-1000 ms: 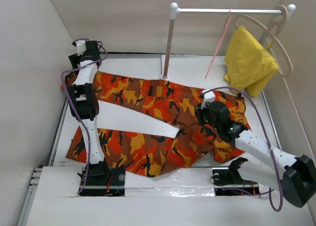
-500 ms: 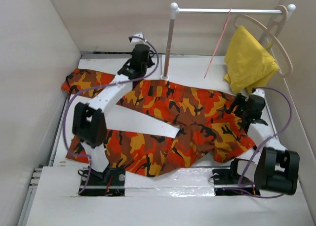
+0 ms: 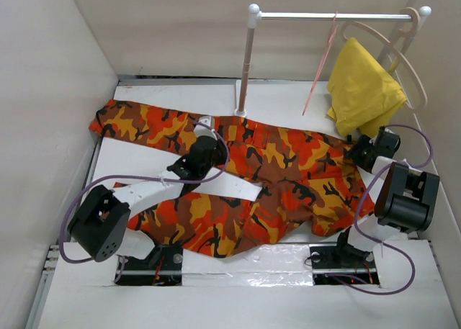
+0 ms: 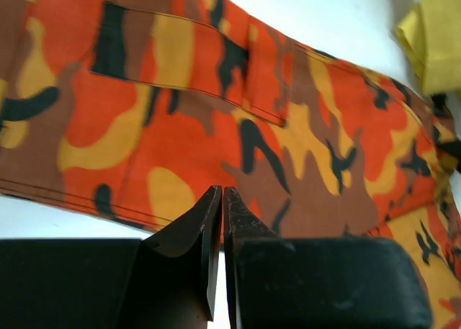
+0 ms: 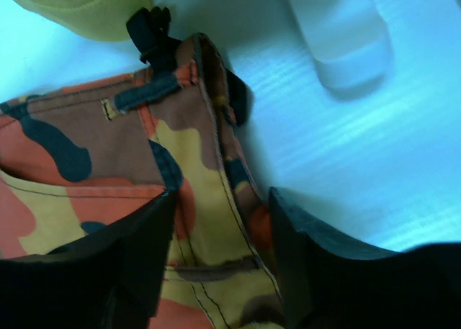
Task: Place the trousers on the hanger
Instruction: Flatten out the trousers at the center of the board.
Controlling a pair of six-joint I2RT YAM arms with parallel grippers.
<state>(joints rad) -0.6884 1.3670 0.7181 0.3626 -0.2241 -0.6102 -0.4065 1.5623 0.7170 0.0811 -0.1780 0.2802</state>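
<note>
The camouflage trousers [image 3: 288, 163] lie spread flat on the white table, legs to the left and waistband to the right. On the rail at the back hangs the thin pink wire hanger [image 3: 322, 61], bare. My left gripper [image 3: 198, 163] hovers over the lower edge of the upper leg. In the left wrist view its jaws [image 4: 220, 194] are shut over the cloth [image 4: 180, 113], and I see nothing between them. My right gripper [image 3: 358, 152] is at the waistband's far right corner. It is open [image 5: 223, 199], with the waistband edge [image 5: 209, 163] lying between its fingers.
A white rack with an upright pole [image 3: 247, 62] stands at the back. A thick beige wooden hanger [image 3: 403, 62] carrying a plain yellow cloth [image 3: 364, 88] hangs at its right end, close above my right gripper. Walls close in the table on the left, back and right.
My left arm swung from the back left to the middle of the upper leg and its gripper shut. My right arm moved right to the waistband corner and its gripper opened.
</note>
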